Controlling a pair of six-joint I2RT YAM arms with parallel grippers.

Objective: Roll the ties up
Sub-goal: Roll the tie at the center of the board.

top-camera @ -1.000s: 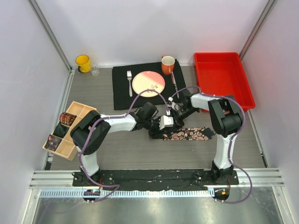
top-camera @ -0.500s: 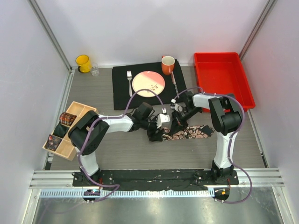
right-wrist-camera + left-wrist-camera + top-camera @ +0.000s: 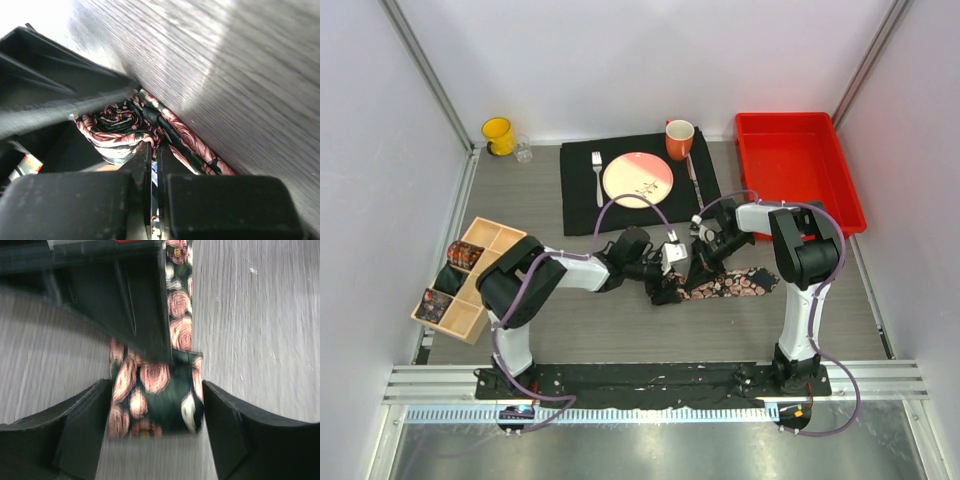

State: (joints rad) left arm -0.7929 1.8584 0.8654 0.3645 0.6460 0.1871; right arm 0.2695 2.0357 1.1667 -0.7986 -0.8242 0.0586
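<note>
Two robot arms meet at the middle of the grey wood-grain worktop (image 3: 570, 330) over a narrow black fabric necktie printed with pink roses (image 3: 745, 282). Its left end is wound into a small coil (image 3: 155, 405) and its tail lies flat toward the right. The coil sits on the worktop on the near side of the plain black placemat (image 3: 582, 200). It is well apart from the compartmented wooden box (image 3: 490, 240) at the left edge, where other rolled ties (image 3: 465, 255) show.

The step in hand looks like a change of grip partway through the roll. To do it well, the coil likely needs to be kept tight and square to the strip while one side lets go. Any slack could let the slippery layers spring loose or slide sideways, so the left arm's fingers probably want to close across the coil's edges before the right arm gives up its place.

The left gripper (image 3: 155, 390) stands wide, one dark finger close on either side of the coil; blur hides whether they touch the cloth. The right gripper (image 3: 154, 152) is closed tight, its tips pressed together right at the coil. A thin fold of fabric is most likely pinched between them.
</note>
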